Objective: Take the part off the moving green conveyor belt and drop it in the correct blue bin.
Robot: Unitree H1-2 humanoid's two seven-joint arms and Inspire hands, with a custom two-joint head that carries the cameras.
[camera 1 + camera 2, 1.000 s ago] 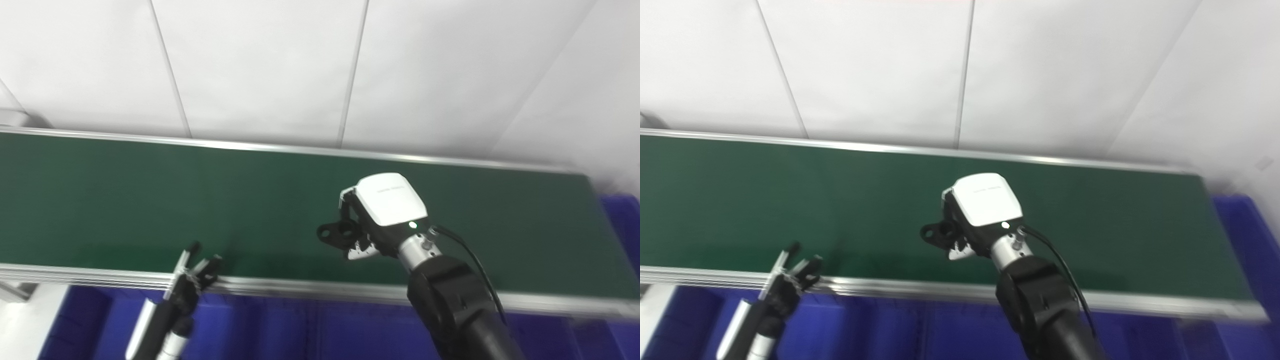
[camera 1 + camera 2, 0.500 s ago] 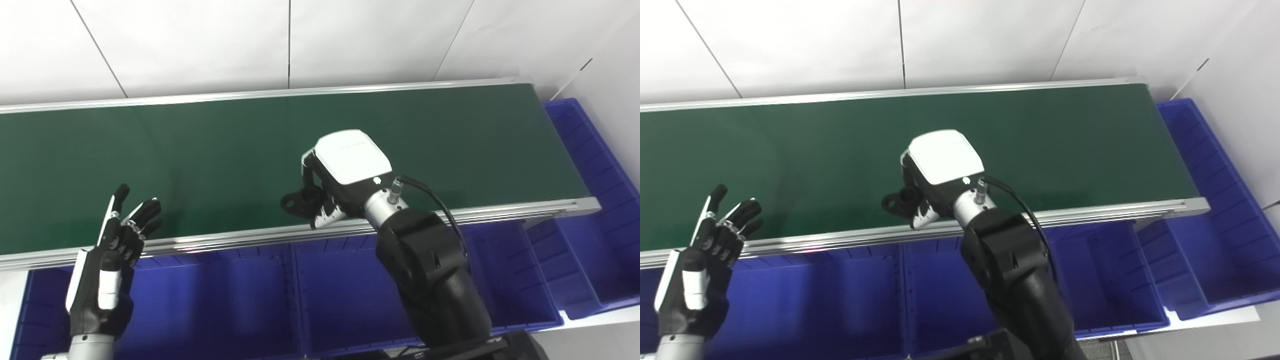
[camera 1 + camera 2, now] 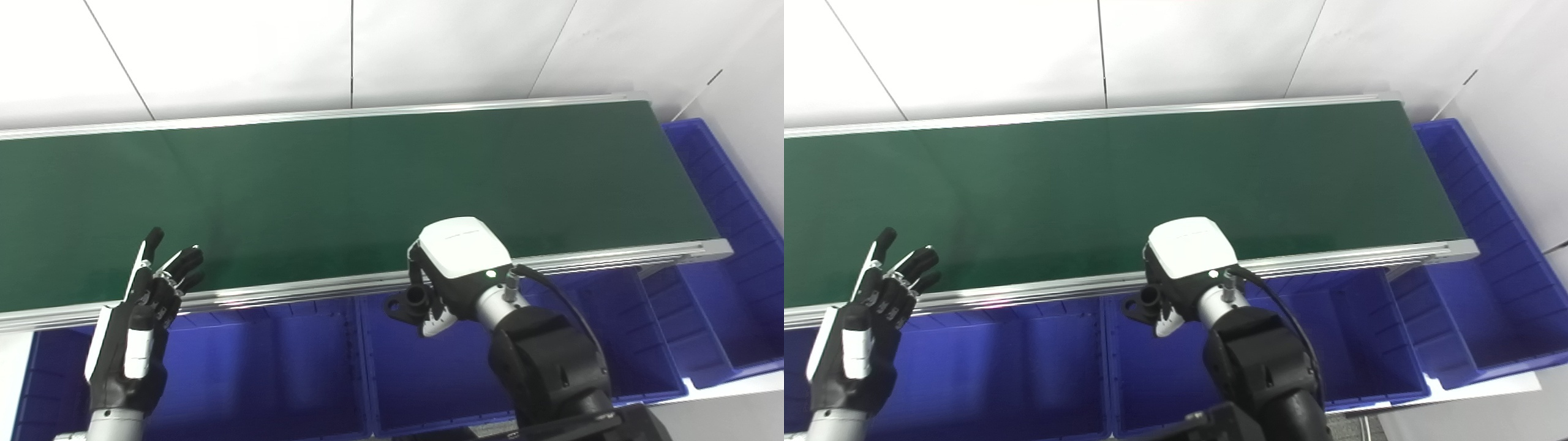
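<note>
The right hand [image 3: 450, 278] is closed around a small black part [image 3: 409, 301], which juts out to the left of the fingers. The part is clear of the belt [image 3: 367, 184]: it hangs just past the belt's near rail [image 3: 294, 288], above the rear edge of the middle bin [image 3: 429, 367] in the row of blue bins set under that rail. A round bore on the part faces up. How much of the part sits inside the fist cannot be seen, so the security of the hold is uncertain.

The left hand [image 3: 138, 324] is raised at the near rail towards the left end of the belt, fingers spread and holding nothing. It stands above the left bin [image 3: 245, 367] and well apart from the work.

The belt surface carries nothing visible.

Assessment of the step in hand: this appears to be the carry from belt to bin, with release not yet made. To do it well, the hand should bring the part further towards the bin's centre before the fingers part; at present it hangs close to the bin's rear wall and to the divider on its left, and a release here risks the part striking the rim or bouncing into the left bin. Lowering the hand first would shorten the fall. Which bin is correct for this part cannot be confirmed; no labels are legible.
</note>
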